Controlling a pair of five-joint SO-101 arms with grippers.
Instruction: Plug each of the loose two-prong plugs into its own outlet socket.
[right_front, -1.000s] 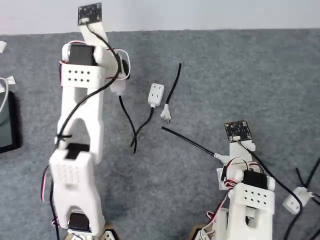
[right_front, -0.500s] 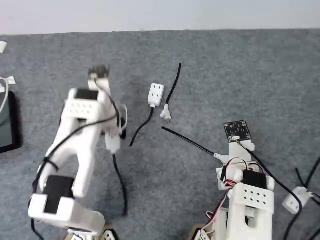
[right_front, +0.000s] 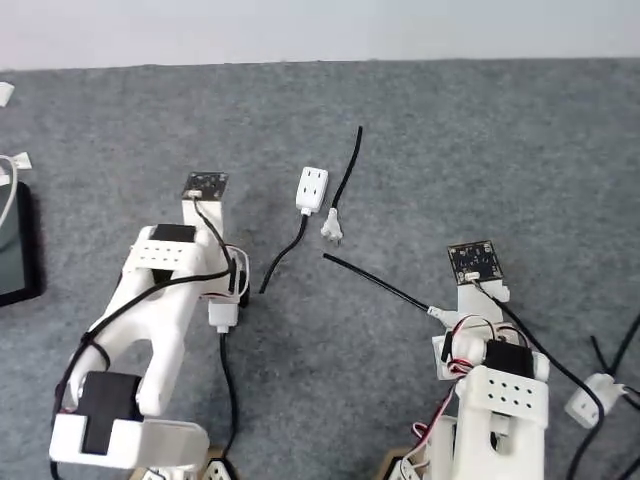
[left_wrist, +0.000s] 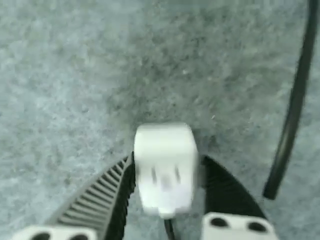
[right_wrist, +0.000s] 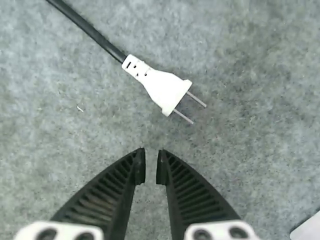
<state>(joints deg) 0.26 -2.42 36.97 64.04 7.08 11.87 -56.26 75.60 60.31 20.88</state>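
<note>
High view: we see two arms on a grey bench, the left arm folded low and the right arm at the near right.
Left gripper: opening around the held socket, with one finger on each side of it.
Held socket: white, with its two slots facing the wrist camera. From above it sits just beside the left arm's wrist, and its black cord trails toward the bench's near edge.
Right gripper: the fingers are drawn almost together with a thin gap between them, and they grasp nothing.
Near plug: white and two-pronged, lying flat on the bench just ahead of the right gripper's tips without touching them. Its prongs point away from its black lead.
Middle socket: white, lying loose at mid-bench. Its wire curls toward the left arm.
Far plug: just beside the middle socket and not inserted. Its cable runs toward the bench's far side.
White block: lies among black cords near the right edge. We cannot tell what it is.
Dark panel: lies at the left edge.
</note>
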